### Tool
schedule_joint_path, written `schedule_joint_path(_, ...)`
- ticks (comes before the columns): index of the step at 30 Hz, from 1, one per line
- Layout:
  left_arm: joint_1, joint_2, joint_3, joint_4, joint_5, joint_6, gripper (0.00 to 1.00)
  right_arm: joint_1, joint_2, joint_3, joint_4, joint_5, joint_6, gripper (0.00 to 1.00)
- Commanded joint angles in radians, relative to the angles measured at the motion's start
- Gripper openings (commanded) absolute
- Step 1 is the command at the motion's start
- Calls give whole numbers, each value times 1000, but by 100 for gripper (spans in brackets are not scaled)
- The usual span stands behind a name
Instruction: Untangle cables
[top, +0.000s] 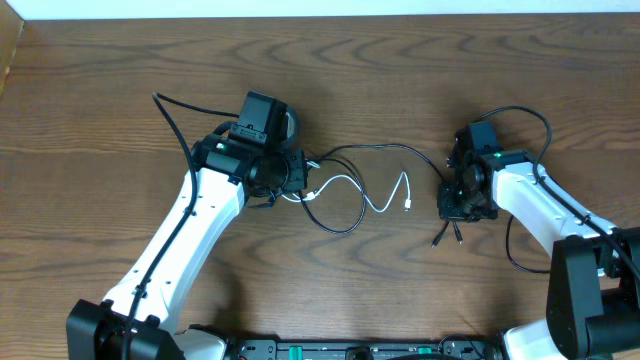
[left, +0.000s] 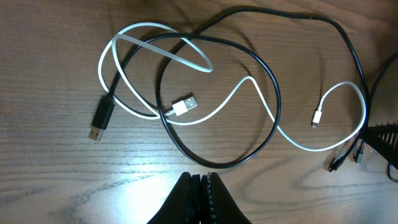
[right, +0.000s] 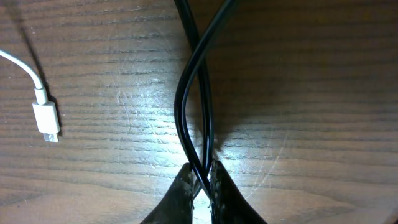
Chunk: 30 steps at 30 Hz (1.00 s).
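Thin white cable (left: 146, 25): one counted. White plug ends (left: 183, 104): two. Thin black cable strands (right: 180, 99): two counted crossing in right wrist view; one cable or two cannot be told. Black plug ends (left: 99, 121): three counted. White-and-black robot arms (top: 190, 230): two. Black two-finger grippers: two, left gripper (left: 199, 177), right gripper (right: 200, 171). Brown wooden table (top: 100, 80): one.

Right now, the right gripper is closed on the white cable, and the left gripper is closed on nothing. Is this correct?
Not quite: the right gripper is closed on the black cable, not the white cable, as the right wrist view shows. The left gripper is indeed closed on nothing.
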<state>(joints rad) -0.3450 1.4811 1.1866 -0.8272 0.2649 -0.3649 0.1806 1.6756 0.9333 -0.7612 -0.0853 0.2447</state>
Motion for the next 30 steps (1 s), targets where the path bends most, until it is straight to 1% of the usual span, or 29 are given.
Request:
schedule_joint_path(1,0,9,-3,-3,12,9,8,4,-2,-6,-2,4,2,9)
schedule_joint_path(4,0,9,-4,-2,12,10,8,4,-2,-6,-10,5,2,8)
schedule_joint_path(7,0,9,-5,-3,12,9,8,4,-2,-7,-13,5,2,1)
schedule_joint_path(8,0,9,-5,-3,12,10,8,4,-2,-7,-14,4,2,1)
schedule_joint_path(16,0,9,-5,-3,12,9,8,4,-3,-1,-39,4,1,1)
schedule_joint_path(21,0,9,-5,-3,12,9,8,-2,-26,59,-136,5,1,1)
schedule_joint_path(24,0,9,-5,-3,12,9,8,-19,-70,124,-191,6,1,1)
schedule_joint_path(27,0,9,-5,-5,12,9,8,-50,-120,162,-208,45,2,1)
schedule_joint_path(30,0,9,-5,-10,12,10,8,-104,-177,170,-212,161,45,1)
